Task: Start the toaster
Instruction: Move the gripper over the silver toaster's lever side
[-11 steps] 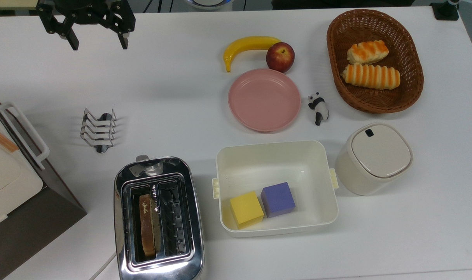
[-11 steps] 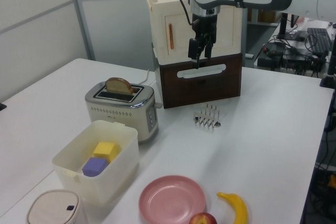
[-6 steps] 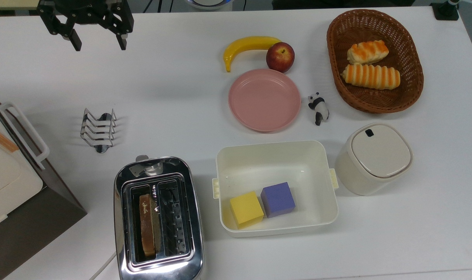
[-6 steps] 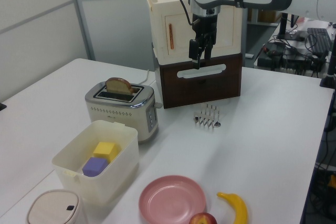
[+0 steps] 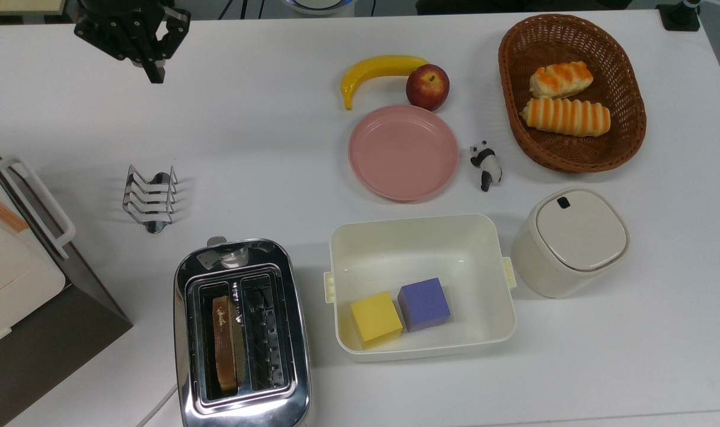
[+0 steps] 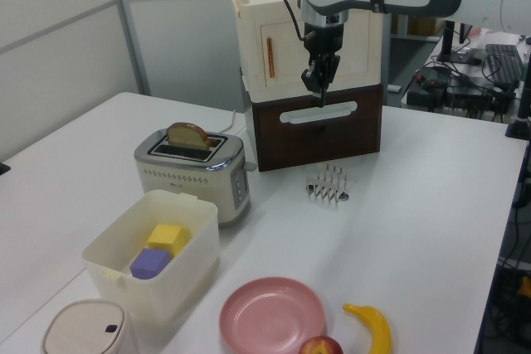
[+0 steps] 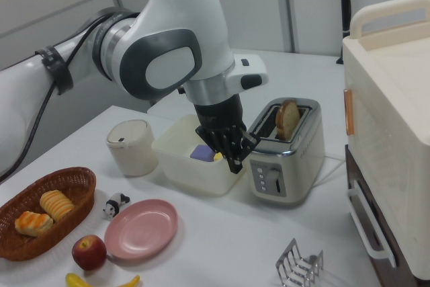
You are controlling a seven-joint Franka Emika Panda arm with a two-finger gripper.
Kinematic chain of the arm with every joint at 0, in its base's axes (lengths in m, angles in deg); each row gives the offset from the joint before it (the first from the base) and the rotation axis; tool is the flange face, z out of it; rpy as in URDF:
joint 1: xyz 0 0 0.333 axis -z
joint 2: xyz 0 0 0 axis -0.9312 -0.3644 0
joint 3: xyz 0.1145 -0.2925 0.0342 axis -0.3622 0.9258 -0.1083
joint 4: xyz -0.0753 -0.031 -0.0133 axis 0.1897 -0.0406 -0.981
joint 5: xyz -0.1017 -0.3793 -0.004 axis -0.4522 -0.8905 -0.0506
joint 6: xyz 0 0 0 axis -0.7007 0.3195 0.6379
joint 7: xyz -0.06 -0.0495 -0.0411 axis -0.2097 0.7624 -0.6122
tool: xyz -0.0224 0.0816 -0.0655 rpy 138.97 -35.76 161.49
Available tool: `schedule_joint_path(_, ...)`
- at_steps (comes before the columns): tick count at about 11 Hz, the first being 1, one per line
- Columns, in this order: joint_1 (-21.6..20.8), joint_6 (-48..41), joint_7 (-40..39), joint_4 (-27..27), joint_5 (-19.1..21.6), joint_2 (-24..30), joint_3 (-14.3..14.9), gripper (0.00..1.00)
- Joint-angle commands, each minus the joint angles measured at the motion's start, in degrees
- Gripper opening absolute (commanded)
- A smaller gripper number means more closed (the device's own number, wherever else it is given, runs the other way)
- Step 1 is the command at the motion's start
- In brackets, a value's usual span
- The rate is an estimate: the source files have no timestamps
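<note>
White table: end effector [image 5: 156, 76], spread earlier, now pinched together, far from toaster [image 5: 241, 332].

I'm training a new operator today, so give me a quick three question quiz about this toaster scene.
1. True or false: a slice of bread sits in one slot of the toaster.
2. Which blocks lie in the white bin? A) red and green B) yellow and purple C) blue and orange
3. What stands between the gripper and the toaster in the top view?

Key: 1 true. 2 B: yellow block, purple block. 3 the wire toast rack.
</note>
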Motion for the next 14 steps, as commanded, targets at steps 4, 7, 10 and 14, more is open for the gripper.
schedule_joint_path(4,-0.2,6.0,0.4,1.6,0.8,-0.1,0.4,0.00)
schedule_joint_path(7,-0.2,14.9,0.6,1.7,4.5,-2.6,0.3,0.00)
schedule_joint_path(10,-0.3,19.6,0.0,1.7,7.2,-6.2,-0.3,0.00)
schedule_joint_path(14,-0.9,26.2,-0.1,2.0,7.6,-10.5,-1.9,0.00)
